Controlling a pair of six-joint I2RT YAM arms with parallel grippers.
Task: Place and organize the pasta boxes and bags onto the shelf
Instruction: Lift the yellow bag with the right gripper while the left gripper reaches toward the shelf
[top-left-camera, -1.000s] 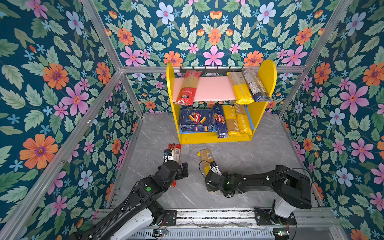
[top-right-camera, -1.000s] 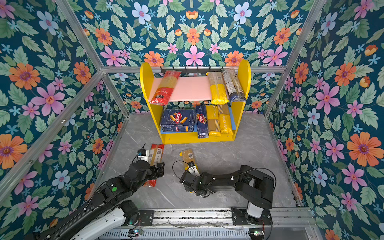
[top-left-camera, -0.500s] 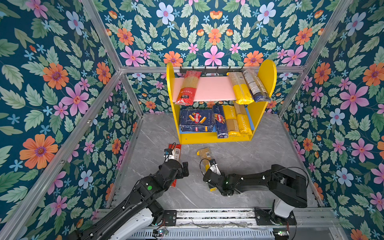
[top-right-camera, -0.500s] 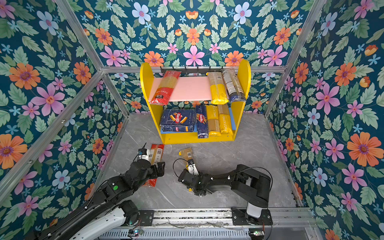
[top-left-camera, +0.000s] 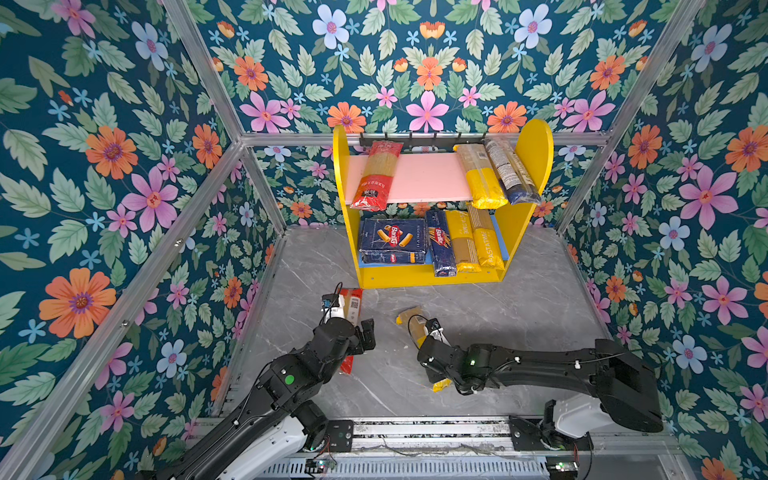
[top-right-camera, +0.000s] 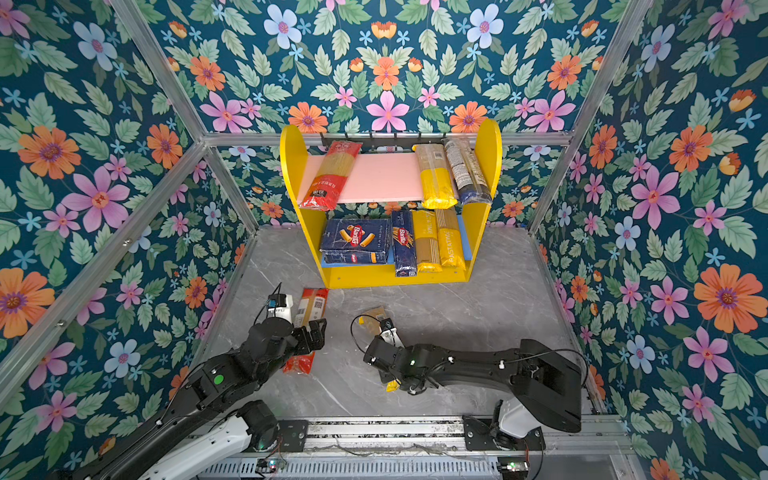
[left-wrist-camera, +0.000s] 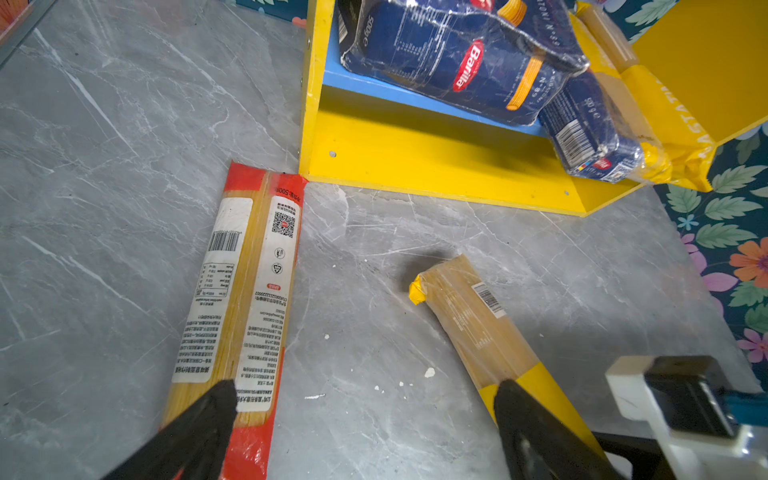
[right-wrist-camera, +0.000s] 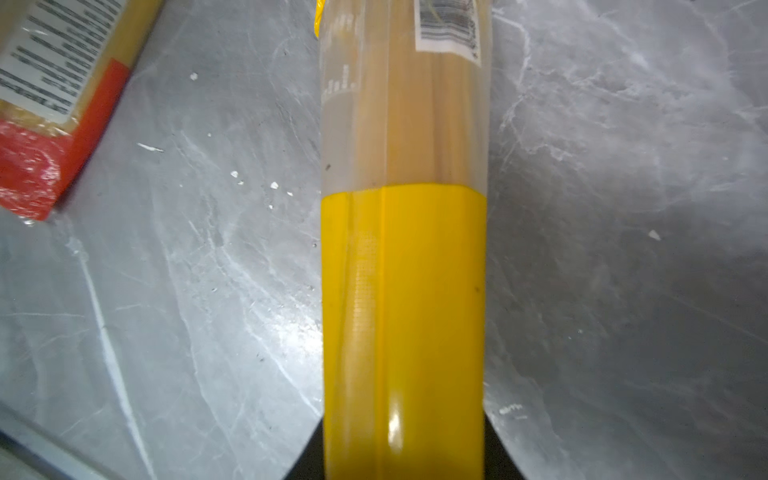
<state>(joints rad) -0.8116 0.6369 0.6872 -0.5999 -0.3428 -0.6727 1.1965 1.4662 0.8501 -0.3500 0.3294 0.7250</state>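
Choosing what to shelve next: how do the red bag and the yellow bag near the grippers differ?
The red bag has red ends; the yellow bag has yellow ones. The right gripper is shut on the yellow bag; the red bag lies free beneath the open left gripper. Both are slim spaghetti packets, not yet on the shelf.
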